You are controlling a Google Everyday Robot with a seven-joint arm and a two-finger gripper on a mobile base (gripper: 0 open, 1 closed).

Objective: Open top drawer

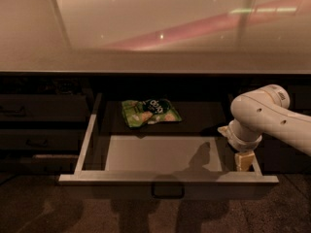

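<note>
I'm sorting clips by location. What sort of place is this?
Probably a kitchen or break room: a long glossy counter, dark drawers beneath it, and a green snack bag in the open top drawer. The gripper is at that drawer's right front corner.

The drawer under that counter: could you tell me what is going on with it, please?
A white robot arm is working on the wide, dark grey top drawer under the pale glossy countertop. The drawer stands pulled well out, its grey floor showing. The gripper is down at the drawer's right front corner, away from the centred loop handle. A crumpled green snack bag lies at the back of the drawer.
</note>
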